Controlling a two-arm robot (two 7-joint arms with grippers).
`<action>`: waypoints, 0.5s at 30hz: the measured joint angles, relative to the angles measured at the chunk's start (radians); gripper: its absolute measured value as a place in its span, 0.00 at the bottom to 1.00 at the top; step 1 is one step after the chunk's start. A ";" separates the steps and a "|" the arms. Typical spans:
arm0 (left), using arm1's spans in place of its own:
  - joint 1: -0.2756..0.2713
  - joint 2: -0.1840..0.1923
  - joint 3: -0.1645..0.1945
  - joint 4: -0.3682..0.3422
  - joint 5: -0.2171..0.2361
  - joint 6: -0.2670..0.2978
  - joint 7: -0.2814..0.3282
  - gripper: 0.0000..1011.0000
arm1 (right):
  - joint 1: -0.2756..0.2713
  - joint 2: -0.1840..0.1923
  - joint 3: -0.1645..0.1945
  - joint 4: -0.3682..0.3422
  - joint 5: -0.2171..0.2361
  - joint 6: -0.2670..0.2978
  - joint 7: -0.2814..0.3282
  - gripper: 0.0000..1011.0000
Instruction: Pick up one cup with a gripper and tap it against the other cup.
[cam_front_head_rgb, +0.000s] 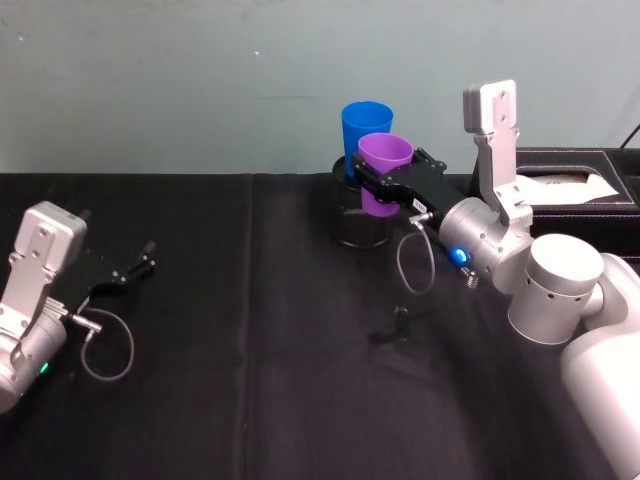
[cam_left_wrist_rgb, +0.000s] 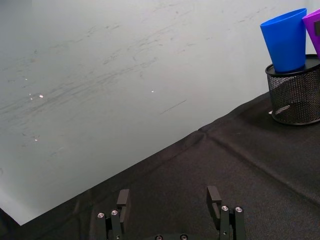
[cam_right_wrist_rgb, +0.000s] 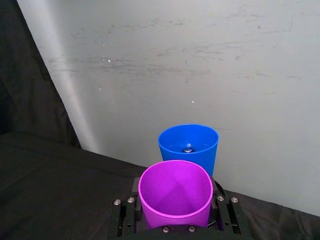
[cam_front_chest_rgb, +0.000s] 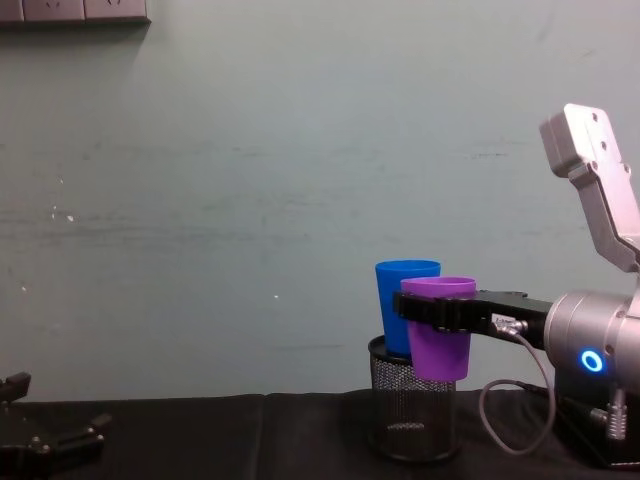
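Holds the purple cup (cam_front_head_rgb: 386, 152) in the right gripper (cam_front_head_rgb: 384, 188), jaws clamped on its two sides a little below the rim. Cup upright, mouth up, lifted clear of the surface (cam_front_head_rgb: 250, 400), on the near right side of the holder (cam_front_head_rgb: 358, 222). Base hanging in front of the holder's upper wall in the chest view. Right arm (cam_front_head_rgb: 520, 270) in from the holder's right.

On top of the holder: the blue cup (cam_front_head_rgb: 365, 125), upright, all of its height above the mesh rim. Purple cup close against it on the near side, purple rim lower than the blue rim. Touching or a sliver apart: cannot tell. Something small and shiny at the bottom of the blue cup, seen from the right wrist, too small to name.

Rests the left gripper (cam_front_head_rgb: 135, 268) low over the surface, well to the left of the holder and nearer the robot, fingers apart.

Around the holder: black cloth over the surface, a pale wall (cam_front_head_rgb: 200, 80) straight behind, a black tissue box (cam_front_head_rgb: 570, 180) to its right at the back, beyond the right arm. On the cloth in front of the holder, a small dark bit (cam_front_head_rgb: 401, 318) under the looped cable (cam_front_head_rgb: 412, 265) of the right gripper, unclear what.

In the purple cup's way: the holder's rim right beside its base, the blue cup directly behind.
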 joint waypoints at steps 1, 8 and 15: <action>0.000 0.000 0.000 0.000 0.000 0.000 0.000 0.99 | 0.000 0.000 0.000 0.000 0.000 0.000 0.000 0.72; 0.000 0.000 0.000 0.000 0.000 0.000 0.000 0.99 | 0.000 0.000 0.000 0.000 0.000 0.000 0.000 0.72; 0.000 0.000 0.000 0.000 0.000 0.000 0.000 0.99 | 0.000 0.000 0.000 0.000 0.000 0.000 0.000 0.72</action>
